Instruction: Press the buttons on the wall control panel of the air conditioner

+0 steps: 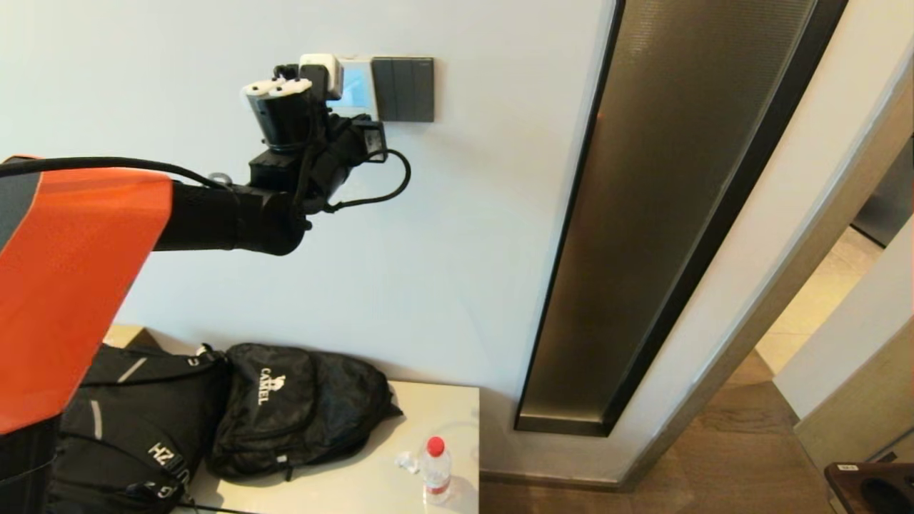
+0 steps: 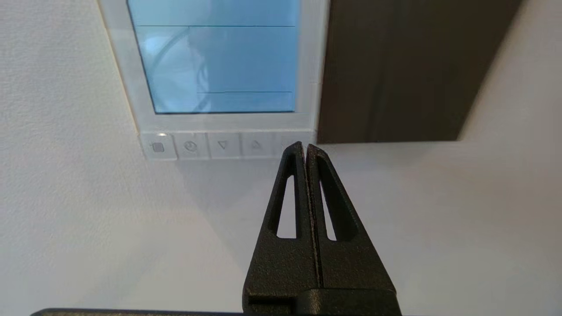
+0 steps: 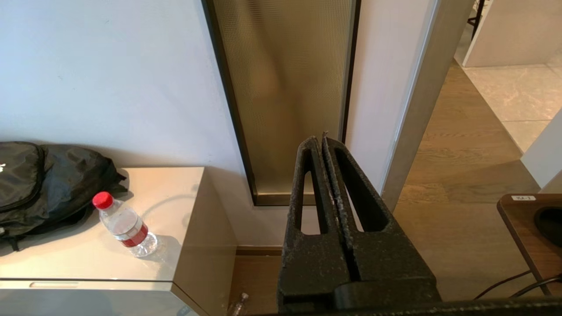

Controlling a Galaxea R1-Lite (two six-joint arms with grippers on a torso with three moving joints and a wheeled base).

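Left gripper (image 2: 304,147): fingers pressed together, tips at the last button of the control panel (image 2: 228,79) row.
Right gripper (image 3: 319,141): clenched, empty.

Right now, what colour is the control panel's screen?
Light blue; the screen shows best in the left wrist view.

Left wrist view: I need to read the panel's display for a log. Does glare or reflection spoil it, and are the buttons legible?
In the left wrist view the control panel's screen is washed pale blue with a curved reflection, no digits readable; the button row shows faint icons, with a bright glint at one end. The shut left gripper casts a soft shadow on the wall. In the head view the arm hides most of the panel.
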